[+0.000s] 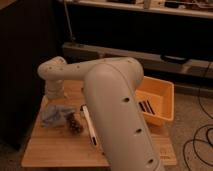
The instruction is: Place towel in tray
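A crumpled grey-blue towel lies on the left part of the wooden table. The orange tray stands at the table's right side, with a dark item inside it. My gripper hangs at the end of the white arm, just above the towel's far edge. The arm's thick white link crosses the middle of the view and hides the table between the towel and the tray.
A brown lumpy object lies right of the towel. A white utensil with a dark end lies beside it. A dark cabinet stands to the left, and shelving with cables stands behind the table.
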Controlling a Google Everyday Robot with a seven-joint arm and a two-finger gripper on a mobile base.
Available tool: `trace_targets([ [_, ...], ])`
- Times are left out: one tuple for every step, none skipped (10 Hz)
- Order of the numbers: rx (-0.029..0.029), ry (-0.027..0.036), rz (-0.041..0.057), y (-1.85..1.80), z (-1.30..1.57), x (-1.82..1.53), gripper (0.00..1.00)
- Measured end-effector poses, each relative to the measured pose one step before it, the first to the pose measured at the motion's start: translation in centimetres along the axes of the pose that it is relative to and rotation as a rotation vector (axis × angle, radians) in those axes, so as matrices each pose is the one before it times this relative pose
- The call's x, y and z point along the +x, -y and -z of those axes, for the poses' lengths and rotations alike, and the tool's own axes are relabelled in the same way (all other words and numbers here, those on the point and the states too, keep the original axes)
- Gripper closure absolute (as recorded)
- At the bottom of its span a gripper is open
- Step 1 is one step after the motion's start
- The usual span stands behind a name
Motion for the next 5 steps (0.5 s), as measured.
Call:
trace_targets([
  [0.00733, -0.01193, 0.00622, -0.101, -1.177, -0.102, 0.20],
  [0.00088, -0.00694, 0.00396, -0.297, -0.802, -0.233, 0.20],
  [0.00091, -0.01145, 0.00746, -0.438, -1.016, -0.266, 0.20],
  [-0.00206, -0.01069, 0.00549, -0.225, -1.057, -0.270, 0.20],
  [0.00018, -0.01797, 0.00182, -0.012, -1.086, -0.052, 0.20],
])
